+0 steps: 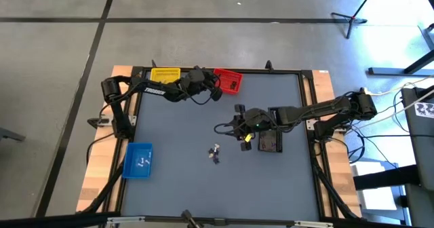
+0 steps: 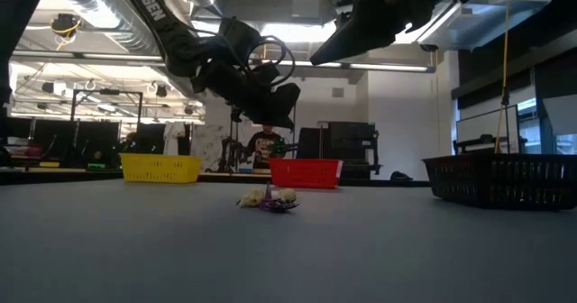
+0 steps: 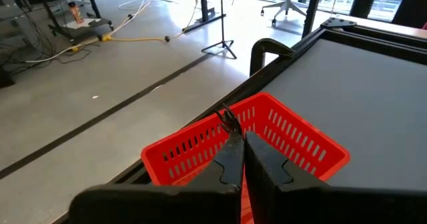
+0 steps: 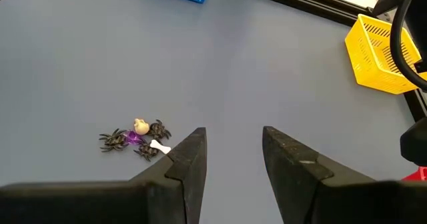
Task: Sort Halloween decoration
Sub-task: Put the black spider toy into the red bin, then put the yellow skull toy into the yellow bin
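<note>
Two dark jointed arms, black looping cables, white lettering on one arm's link, blocky black gripper fingers (image 4: 190,161)

The left gripper (image 3: 238,139) hangs over the red bin (image 3: 293,141), fingers (image 3: 230,159) pressed together, pinching a small dark trinket (image 3: 227,119) at their tips. The bin sits at the table (image 3: 360,91) corner. At 12 o'clock, floor with a stand (image 3: 217,31) and cables (image 3: 133,24).

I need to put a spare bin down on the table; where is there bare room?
Bare mat lies between the blue bin and the trinket cluster, and along the near edge. It is crowded at the far edge by the yellow bin and red bin, and around the black bin.
</note>
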Controlling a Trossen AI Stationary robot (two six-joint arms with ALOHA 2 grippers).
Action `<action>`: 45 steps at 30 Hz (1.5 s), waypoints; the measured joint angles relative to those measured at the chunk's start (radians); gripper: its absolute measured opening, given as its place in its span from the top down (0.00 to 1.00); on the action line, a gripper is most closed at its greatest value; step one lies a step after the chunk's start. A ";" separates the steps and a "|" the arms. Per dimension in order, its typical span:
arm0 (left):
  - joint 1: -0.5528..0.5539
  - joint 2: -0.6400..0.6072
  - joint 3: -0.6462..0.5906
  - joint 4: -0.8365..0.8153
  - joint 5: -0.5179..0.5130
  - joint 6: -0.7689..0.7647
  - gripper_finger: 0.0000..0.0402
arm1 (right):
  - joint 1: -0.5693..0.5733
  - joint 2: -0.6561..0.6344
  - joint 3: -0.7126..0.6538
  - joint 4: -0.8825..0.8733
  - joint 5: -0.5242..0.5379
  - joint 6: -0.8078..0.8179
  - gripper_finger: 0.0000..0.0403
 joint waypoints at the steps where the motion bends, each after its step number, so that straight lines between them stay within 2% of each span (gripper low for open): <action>1: 0.000 0.000 0.000 0.000 0.000 0.000 1.00 | 0.000 0.000 0.000 0.000 0.000 0.000 0.64; 30: 0.012 0.000 0.000 0.000 -0.025 0.000 1.00 | 0.000 0.000 0.000 0.000 0.000 0.000 0.64; 39: 0.028 0.000 0.000 0.000 -0.016 -0.027 0.89 | 0.000 0.000 0.000 0.000 0.000 0.000 0.64; 45: 0.012 0.000 0.000 0.000 -0.014 -0.026 0.85 | 0.000 0.000 0.000 0.001 0.000 0.000 0.64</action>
